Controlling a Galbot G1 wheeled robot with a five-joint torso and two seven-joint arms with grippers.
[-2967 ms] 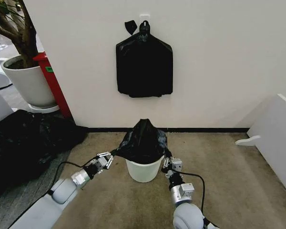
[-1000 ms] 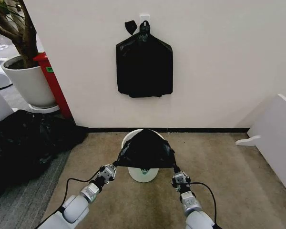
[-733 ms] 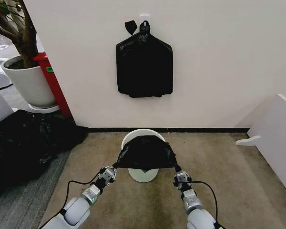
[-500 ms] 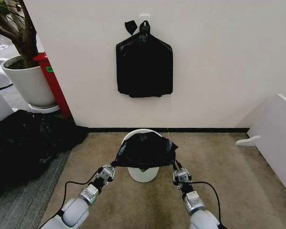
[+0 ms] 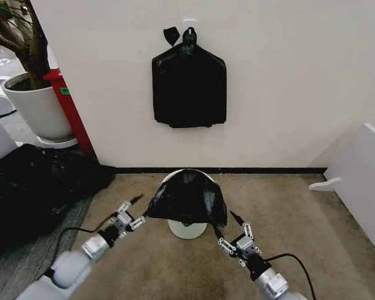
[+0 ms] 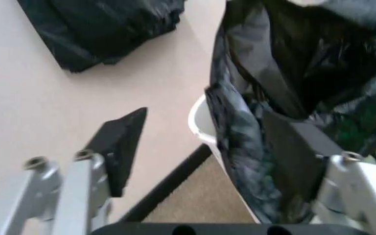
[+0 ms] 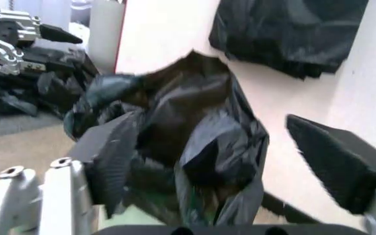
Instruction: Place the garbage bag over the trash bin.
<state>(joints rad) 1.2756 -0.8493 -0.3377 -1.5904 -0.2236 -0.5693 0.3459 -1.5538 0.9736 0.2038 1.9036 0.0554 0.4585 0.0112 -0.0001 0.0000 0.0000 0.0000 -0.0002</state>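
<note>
- So we've got the garbage bag draped over the top of the trash bin, which sits on the tan carpet close to the white wall. The bag covers the mouth and upper wall of the bin; we can see a bit of white rim poking out at the back and the narrow base below.
- Left gripper is just beside the bag's left edge, low over the carpet. Its fingers are spread wide and nothing is pinched between them. In the left wrist view, one black pad is out in free air and the other sits right against the bag's wrinkly plastic, with the bin rim showing in between.
- Right gripper is in front of the bin and a little to its right, just below the bag's lower right corner. Fingers splayed wide here too, holding nothing. In the right wrist view, the bag bulges up between its two pads, but we can't tell if either pad actually touches it.
- Other stuff around: a flat bundle of black bags hanging from a hook on the wall above the bin, a big heap of black plastic on the floor to the left, and a white planter pot with a tree behind that heap.
- A white panel leans at the far right.
</note>
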